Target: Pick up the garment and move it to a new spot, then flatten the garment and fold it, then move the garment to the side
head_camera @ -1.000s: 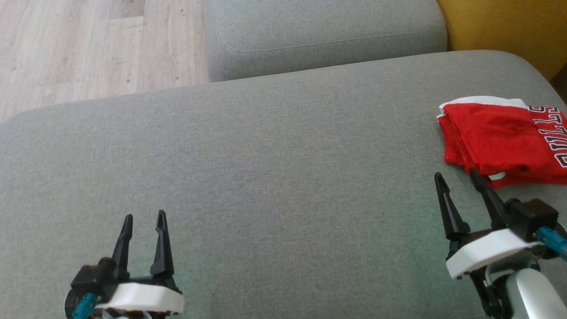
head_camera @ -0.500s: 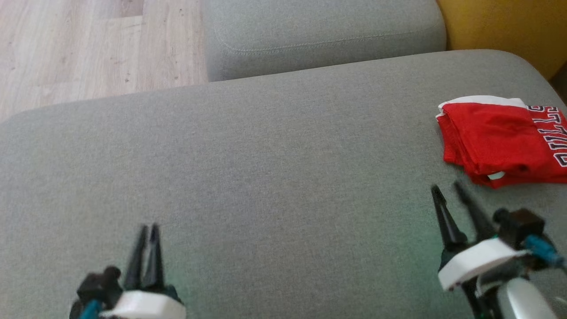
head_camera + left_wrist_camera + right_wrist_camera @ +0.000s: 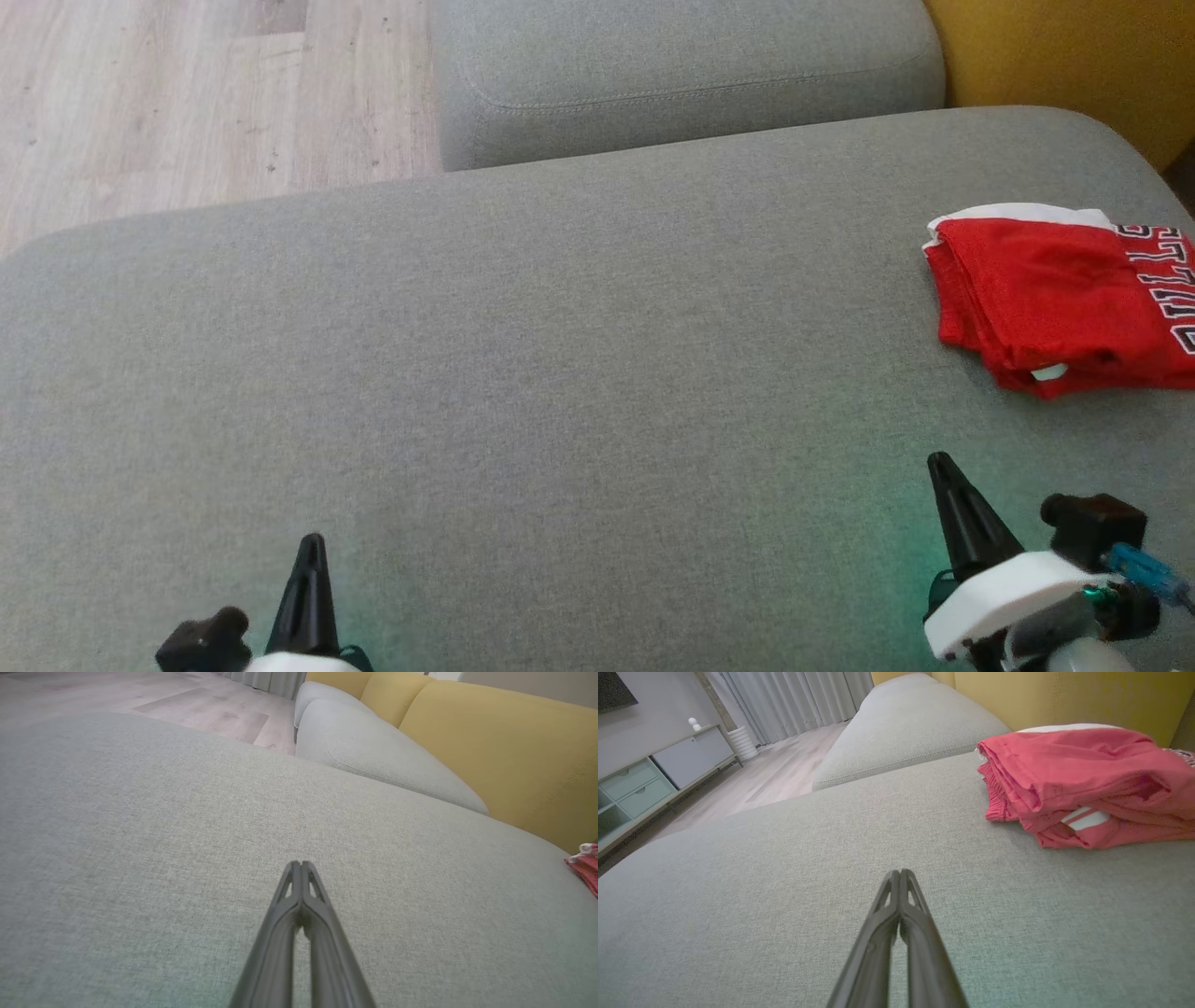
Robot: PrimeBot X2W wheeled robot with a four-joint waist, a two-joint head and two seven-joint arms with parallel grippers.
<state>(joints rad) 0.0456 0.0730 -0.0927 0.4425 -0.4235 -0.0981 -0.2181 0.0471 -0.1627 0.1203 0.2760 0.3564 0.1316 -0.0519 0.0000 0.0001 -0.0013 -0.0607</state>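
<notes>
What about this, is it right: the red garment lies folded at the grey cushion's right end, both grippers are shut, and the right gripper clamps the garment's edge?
Not the clamp: the right gripper is shut on nothing, its tips short of the red garment, over bare grey cushion, as the right wrist view shows. The rest stands.

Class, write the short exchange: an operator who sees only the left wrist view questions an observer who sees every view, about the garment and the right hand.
Operator: Only a red edge of the garment shows to me. Is it folded?
Observer: Yes, it lies folded in stacked layers, with lettering on its right part.
Operator: Is the right hand holding it?
Observer: No, that hand is shut and empty, apart from the garment.
</notes>
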